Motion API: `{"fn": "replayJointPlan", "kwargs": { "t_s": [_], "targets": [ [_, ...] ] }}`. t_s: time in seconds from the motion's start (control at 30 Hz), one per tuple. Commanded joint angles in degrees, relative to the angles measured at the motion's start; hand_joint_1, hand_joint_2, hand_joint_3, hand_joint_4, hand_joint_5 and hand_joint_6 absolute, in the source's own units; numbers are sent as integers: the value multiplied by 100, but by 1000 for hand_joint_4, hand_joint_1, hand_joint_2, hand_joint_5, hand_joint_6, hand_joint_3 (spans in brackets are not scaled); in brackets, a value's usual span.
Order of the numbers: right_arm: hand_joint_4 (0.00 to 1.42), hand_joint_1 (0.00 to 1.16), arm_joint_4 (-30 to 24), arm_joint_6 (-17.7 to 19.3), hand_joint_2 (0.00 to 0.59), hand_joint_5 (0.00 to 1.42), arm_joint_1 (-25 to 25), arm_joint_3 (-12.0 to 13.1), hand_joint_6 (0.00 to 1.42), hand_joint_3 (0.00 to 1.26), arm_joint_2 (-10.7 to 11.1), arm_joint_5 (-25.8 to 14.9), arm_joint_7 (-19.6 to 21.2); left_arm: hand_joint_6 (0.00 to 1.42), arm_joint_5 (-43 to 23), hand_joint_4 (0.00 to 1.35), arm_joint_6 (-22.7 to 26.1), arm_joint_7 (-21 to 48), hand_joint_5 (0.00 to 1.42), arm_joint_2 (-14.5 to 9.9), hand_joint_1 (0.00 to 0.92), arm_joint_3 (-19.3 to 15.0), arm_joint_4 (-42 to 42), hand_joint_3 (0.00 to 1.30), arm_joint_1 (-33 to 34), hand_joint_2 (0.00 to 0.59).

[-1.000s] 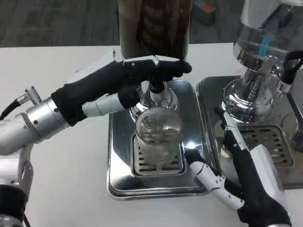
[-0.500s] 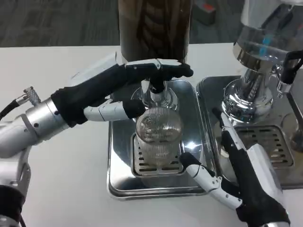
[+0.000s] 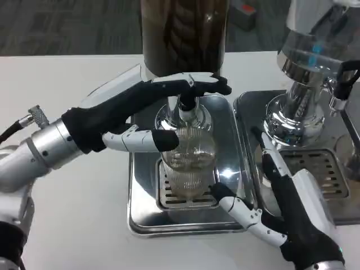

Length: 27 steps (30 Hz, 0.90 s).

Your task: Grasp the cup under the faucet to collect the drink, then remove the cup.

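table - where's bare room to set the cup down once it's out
Bare white table lies left of the drip tray, below the left hand. A narrower strip runs behind it. It is crowded around the cup, with the right hand and second dispenser close.

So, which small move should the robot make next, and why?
Probably move the open right hand left, toward the cup. The cup stands on the drip tray under the faucet, the left hand lies over the faucet, and the right fingers are beside the cup, apparently not gripping it.
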State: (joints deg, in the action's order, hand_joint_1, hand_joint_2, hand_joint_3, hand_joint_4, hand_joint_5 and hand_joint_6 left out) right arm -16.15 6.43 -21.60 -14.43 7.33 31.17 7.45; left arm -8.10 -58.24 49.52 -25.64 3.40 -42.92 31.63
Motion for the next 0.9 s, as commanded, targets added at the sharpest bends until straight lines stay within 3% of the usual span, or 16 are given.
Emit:
{"fn": "replayJointPlan", "kwargs": {
  "t_s": [0.03,0.33,0.77,0.83,0.9],
  "targets": [
    [0,254,-10,-101,88,0,63,-31,111,0,36,-33,-143,238,326,141,-92,-13,175,-113,0,191,-120,269,-93,85],
    [0,372,31,-201,60,0,205,-5,78,0,97,-174,-438,239,675,141,-387,-449,172,-256,0,323,-204,269,-87,93],
    [0,414,131,-402,52,0,559,36,48,0,324,-381,-934,239,660,153,-409,-660,171,-332,2,420,-135,280,-148,101],
    [0,446,125,-487,5,0,609,18,48,0,341,-312,-962,239,656,153,-416,-684,171,-334,2,429,-130,281,-156,104],
    [0,429,118,-572,0,0,655,-3,48,0,348,-231,-966,239,653,160,-415,-706,171,-340,3,441,-128,288,-159,108]
  ]
}}
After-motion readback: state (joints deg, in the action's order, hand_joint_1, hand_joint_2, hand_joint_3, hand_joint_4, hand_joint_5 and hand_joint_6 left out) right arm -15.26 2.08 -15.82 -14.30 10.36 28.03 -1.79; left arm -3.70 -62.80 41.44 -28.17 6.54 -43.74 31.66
